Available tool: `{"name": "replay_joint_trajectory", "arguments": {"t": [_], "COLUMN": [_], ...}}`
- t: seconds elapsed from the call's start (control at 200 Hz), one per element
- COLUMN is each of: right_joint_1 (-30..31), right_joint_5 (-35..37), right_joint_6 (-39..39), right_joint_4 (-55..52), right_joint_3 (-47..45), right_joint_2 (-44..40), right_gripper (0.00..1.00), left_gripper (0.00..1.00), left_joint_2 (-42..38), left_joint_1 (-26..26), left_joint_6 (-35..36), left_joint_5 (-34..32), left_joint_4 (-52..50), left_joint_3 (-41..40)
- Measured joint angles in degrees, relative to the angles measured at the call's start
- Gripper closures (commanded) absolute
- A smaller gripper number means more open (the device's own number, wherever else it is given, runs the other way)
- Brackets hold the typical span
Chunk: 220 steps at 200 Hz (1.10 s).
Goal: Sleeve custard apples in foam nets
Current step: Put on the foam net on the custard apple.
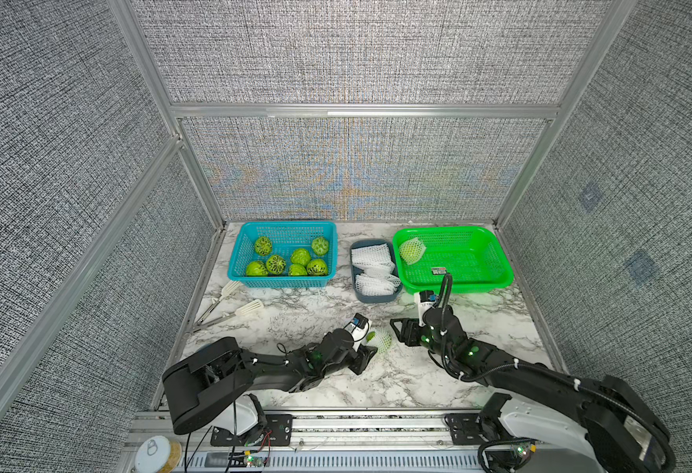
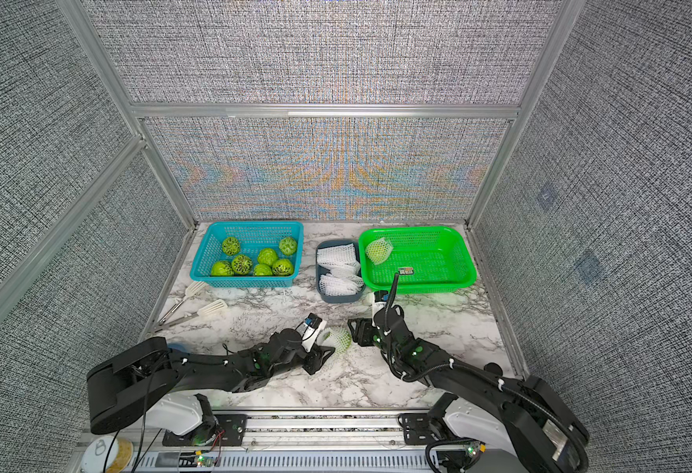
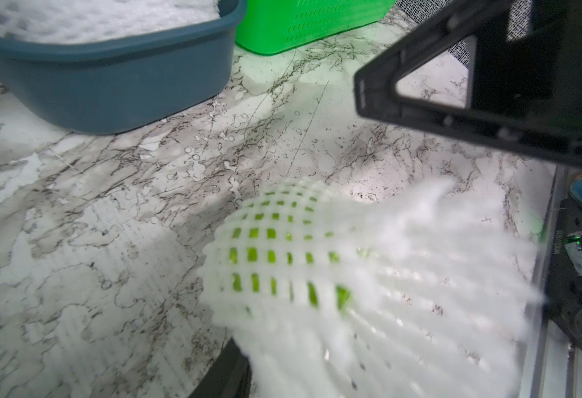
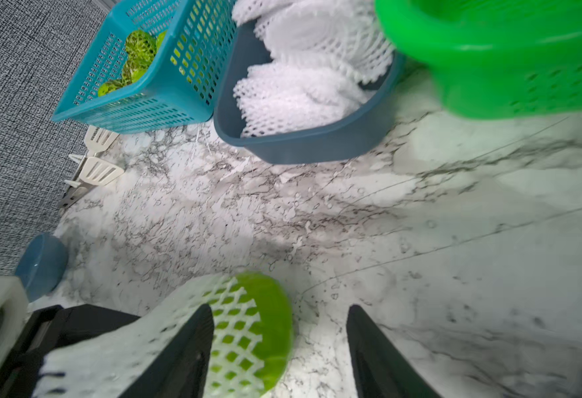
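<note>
A custard apple (image 1: 371, 336) partly sleeved in a white foam net (image 1: 384, 340) lies at mid-table between both arms. My left gripper (image 1: 368, 346) is part open at the net's loose end; in the left wrist view the net (image 3: 317, 262) fills the space at the jaws and hides most of them. My right gripper (image 4: 279, 348) stands open just right of the fruit (image 4: 276, 310), which sits close to one finger (image 4: 186, 344). Several bare custard apples (image 1: 275, 264) lie in the blue basket (image 1: 283, 282). Spare foam nets (image 1: 373, 256) fill a grey-blue tray (image 1: 377, 299).
A green basket (image 1: 459, 288) at the back right holds one sleeved fruit (image 1: 412, 250). White slotted tongs (image 1: 229, 311) lie at the left by the blue basket. A small blue bowl (image 4: 41, 262) sits near the left arm's base. Grey fabric walls enclose the table.
</note>
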Motion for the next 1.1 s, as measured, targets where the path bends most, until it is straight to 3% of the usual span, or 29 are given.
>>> {"name": "replay_joint_trajectory", "arguments": {"t": [0.325,0.695,0.9,1.1], "right_joint_1": [-0.5,-0.5,-0.6,-1.0], "right_joint_5": [-10.7,-10.2,-9.4,-9.3], "right_joint_6": [5.5,9.4,10.4,11.2], "right_joint_4": [6.8,13.2,14.7,16.2], "right_joint_3": [1.6,-2.3,-2.6,-2.9], "right_joint_2": [10.4,10.7,10.7,11.8], "right_gripper": [0.41,0.62,0.78,0.81], "left_gripper": [0.54,0.54,0.54,0.54], "left_joint_2": [1.1,2.4,2.5,2.5], "left_joint_1": [0.0,0.0,0.0,0.0], "left_joint_6": [0.0,0.0,0.0,0.0], "left_joint_5": [-0.3,-0.9,-0.9,-0.9], "left_joint_4": [-0.1,-1.2,-1.8,-2.2], "left_joint_3": [1.0,2.6,2.8,2.8]}}
